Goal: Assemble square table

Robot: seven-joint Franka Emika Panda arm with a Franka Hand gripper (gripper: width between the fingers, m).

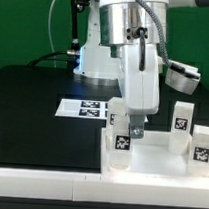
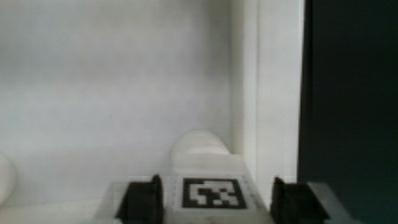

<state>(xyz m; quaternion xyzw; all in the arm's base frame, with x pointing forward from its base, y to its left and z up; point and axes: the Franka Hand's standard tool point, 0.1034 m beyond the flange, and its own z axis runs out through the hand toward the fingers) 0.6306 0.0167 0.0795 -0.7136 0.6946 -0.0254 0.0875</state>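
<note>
Black tabletop (image 1: 32,108) is stretching under the Franka arm, with the marker board (image 1: 84,107) lying flat near the middle and a green backdrop hanging behind. Reaching straight down at the exterior view's right, the gripper (image 1: 137,132) is standing partly closed with its two dark fingers (image 2: 137,200) pressing on either side of a short white tagged leg (image 2: 212,185), gripping it just over the white tray-like top (image 1: 149,155). Other tagged legs (image 1: 182,115) are standing just beside it, crowding that side, while the table toward the exterior view's left is lying open.
</note>
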